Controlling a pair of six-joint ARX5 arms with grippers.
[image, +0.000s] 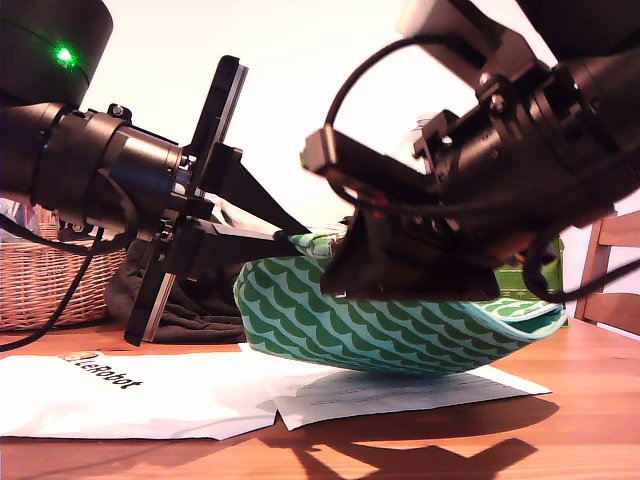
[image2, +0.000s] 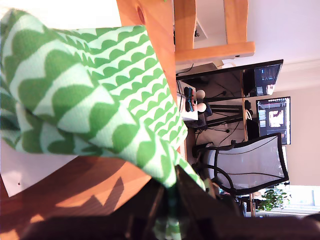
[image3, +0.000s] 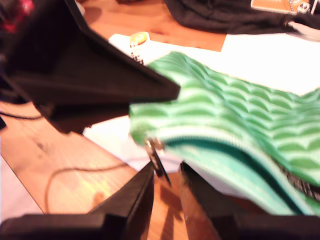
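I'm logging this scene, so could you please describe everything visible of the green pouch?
The green pouch is soft fabric, printed with green-and-white scallops, with a teal zip edge. It sags over the white papers. One end is pinched by my first gripper; the metal zip pull lies between the fingertips of my second gripper, though whether clamped is unclear.

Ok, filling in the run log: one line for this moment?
my first pincer: shut on green pouch | my second pincer: at zipper pull, grip unclear | pouch: above white papers
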